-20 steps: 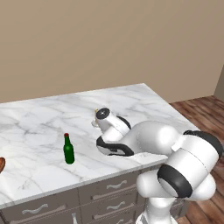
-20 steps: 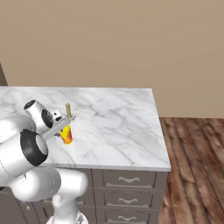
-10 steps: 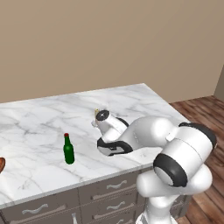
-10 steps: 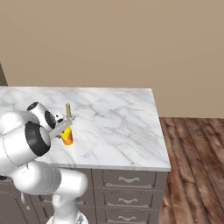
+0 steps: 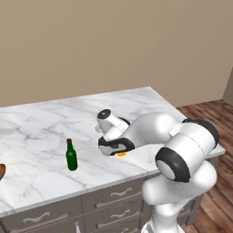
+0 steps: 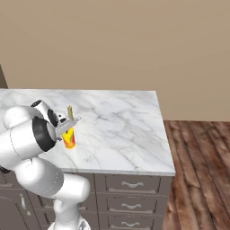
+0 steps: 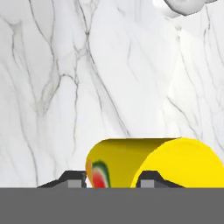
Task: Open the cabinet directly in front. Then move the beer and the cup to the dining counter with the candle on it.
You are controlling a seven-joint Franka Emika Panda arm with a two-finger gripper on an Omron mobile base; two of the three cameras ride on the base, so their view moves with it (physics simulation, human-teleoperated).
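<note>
The jaws stand a little apart at the cup's rim, one finger over its mouth, and whether they grip it or have let go I cannot tell. The cup stands upright on the bench [image 6: 121, 130], mostly to one side of the finger tips, with the candle [image 6: 69, 111] just beyond the gripper [image 6: 68, 130] and the beer [image 5: 71, 155] well off to one side of it.

Risk, as I judge it: if the hand lifts or swings away while a finger touches the rim, the cup could tip or skid; a wide swing could also clip the candle.

The hand view shows the cup's painted side and the finger tips at its rim. The right base view shows cup and candle together; the left base view shows the beer.
</note>
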